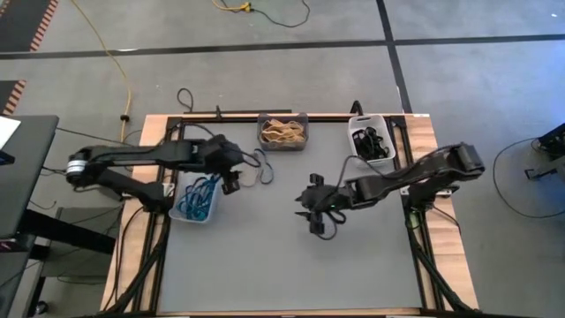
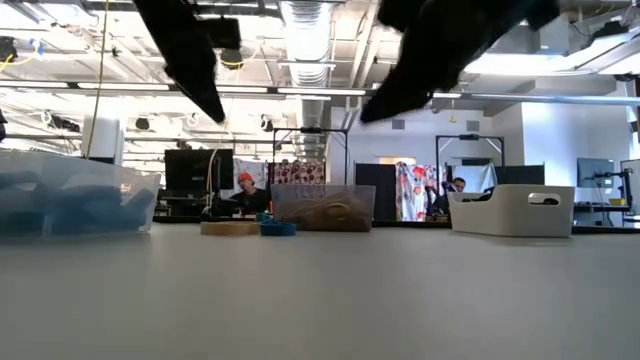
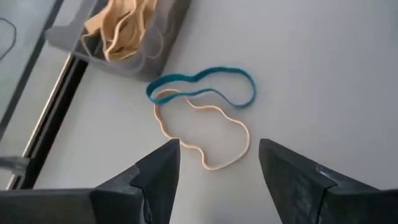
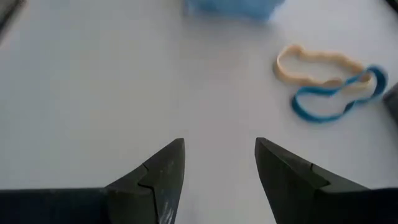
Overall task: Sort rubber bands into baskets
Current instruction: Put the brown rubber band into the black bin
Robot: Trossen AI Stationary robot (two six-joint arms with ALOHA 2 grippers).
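A blue rubber band (image 3: 205,87) and a tan rubber band (image 3: 205,140) lie flat on the table, overlapping at one end; they also show in the right wrist view (image 4: 333,99). My left gripper (image 1: 231,181) hovers open above them, beside the clear basket (image 1: 196,199) that holds blue bands. My right gripper (image 1: 313,219) is open and empty over the table's middle, to the right of the two bands. A dark grey basket (image 1: 282,131) holds tan bands. A white basket (image 1: 371,141) holds black bands.
The dark grey and white baskets stand along the table's far edge and the clear one at the left. Bare grey table surface (image 1: 291,265) spreads toward the near edge. A thin dark cable (image 1: 261,168) loops beside my left gripper. People show in the room beyond (image 2: 245,190).
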